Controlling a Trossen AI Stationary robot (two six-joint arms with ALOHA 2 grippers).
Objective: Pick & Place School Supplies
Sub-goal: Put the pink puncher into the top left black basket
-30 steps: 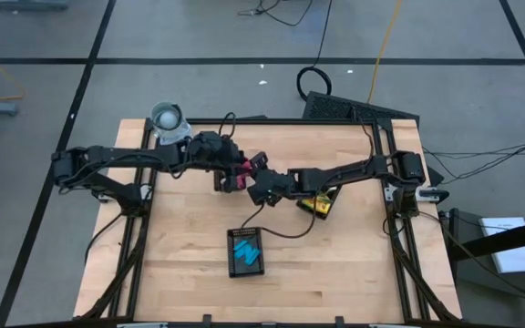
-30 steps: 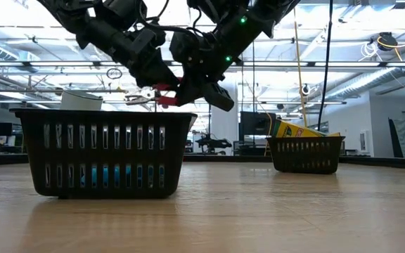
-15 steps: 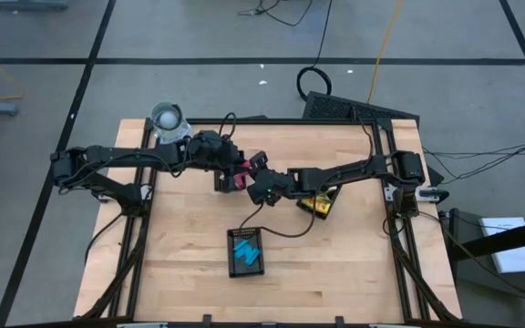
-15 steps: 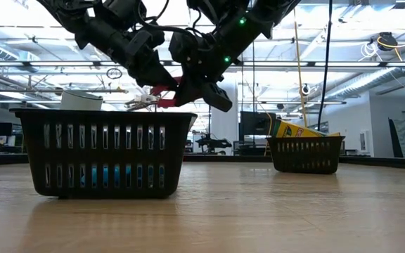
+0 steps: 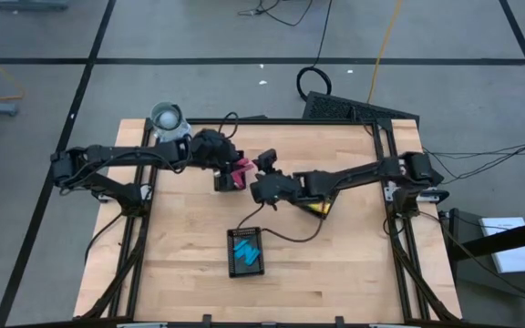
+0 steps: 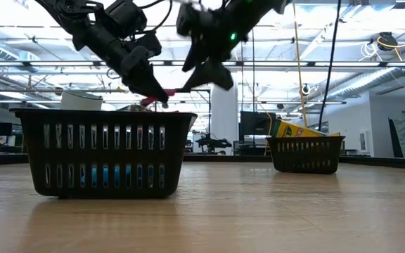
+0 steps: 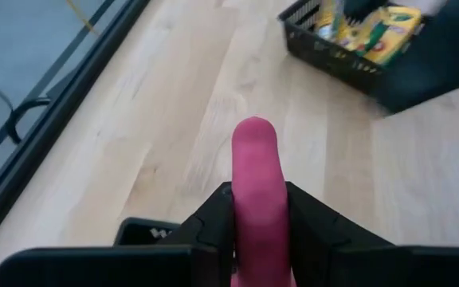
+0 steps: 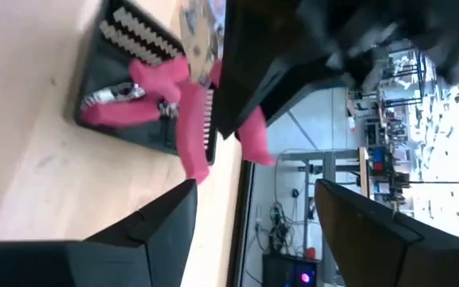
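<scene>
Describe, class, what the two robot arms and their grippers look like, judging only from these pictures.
Both arms are dark, slim and jointed, with black cables trailing from them. The left gripper and right gripper each end in two dark, blocky fingers. A small green light glows on one arm in the low view.

The left arm reaches from the left side of the tabletop toward its back middle, nearly straight, with the wrist tilted downward. The left end effector [image 5: 236, 170] has its two dark fingers [image 7: 313, 231] pressed from both sides on a red handle [image 7: 257, 191], which stands out forward between them. The right arm reaches from the right side toward the centre and is bent a little at the elbow. The right end effector [image 5: 264, 167] is near the left one, and its fingers [image 8: 146, 227] stand wide apart with nothing between them.
</scene>
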